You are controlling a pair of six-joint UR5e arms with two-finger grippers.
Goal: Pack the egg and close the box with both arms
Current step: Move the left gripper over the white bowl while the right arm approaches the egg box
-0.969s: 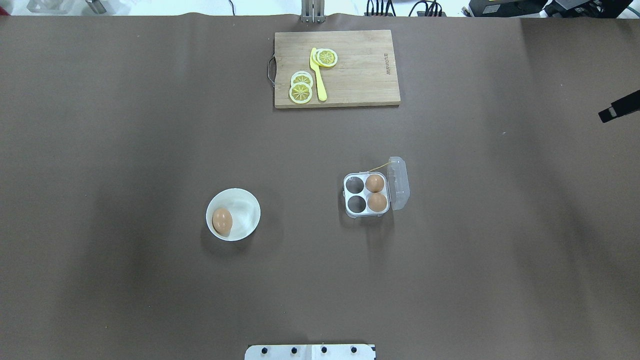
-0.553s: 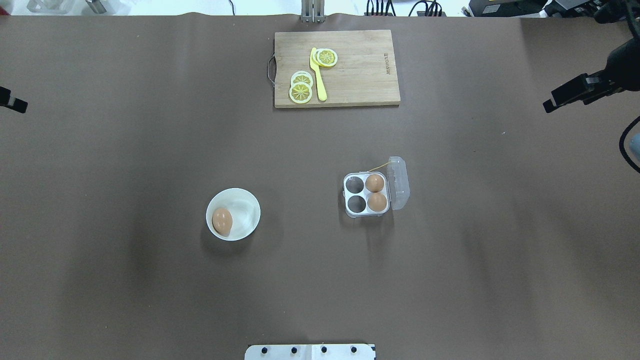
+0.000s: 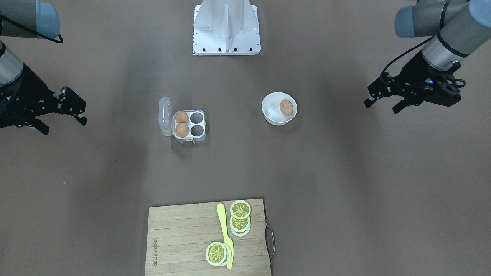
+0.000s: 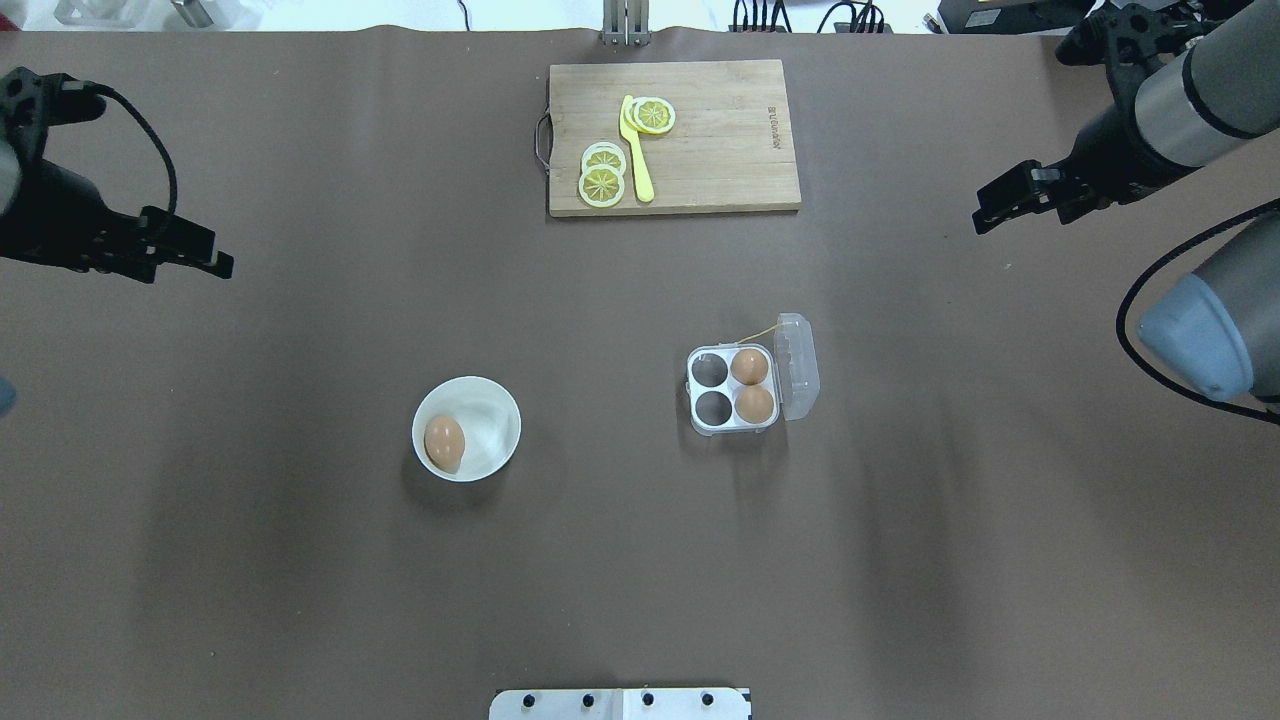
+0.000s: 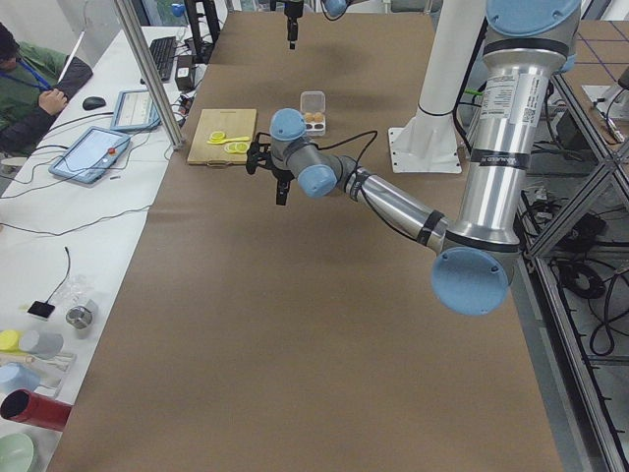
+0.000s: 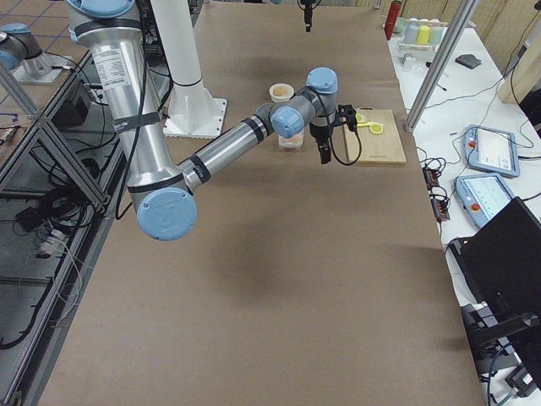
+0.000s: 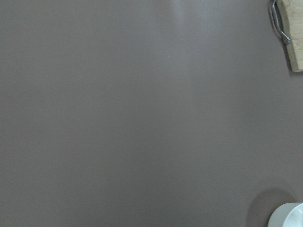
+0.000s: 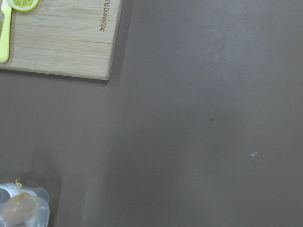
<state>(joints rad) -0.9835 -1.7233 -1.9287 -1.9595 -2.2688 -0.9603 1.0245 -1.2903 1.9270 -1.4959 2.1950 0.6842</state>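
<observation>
The tan egg lies in a white bowl left of centre; it also shows in the front view. The clear box stands right of centre with its lid open to the right. Two eggs fill its right cells and its two left cells are empty. My left gripper hangs open and empty far to the left of the bowl, its fingers spread in the front view. My right gripper hangs open and empty far right of the box, also seen in the front view.
A wooden cutting board with lemon slices and a yellow knife lies at the far middle. The robot's white base block sits at the near edge. Brown table cover lies all around the bowl and box.
Both arms have swung in from the table's two sides toward the middle. The right gripper has come further left, and the left gripper has come into the view. Egg, bowl and box have not moved.
</observation>
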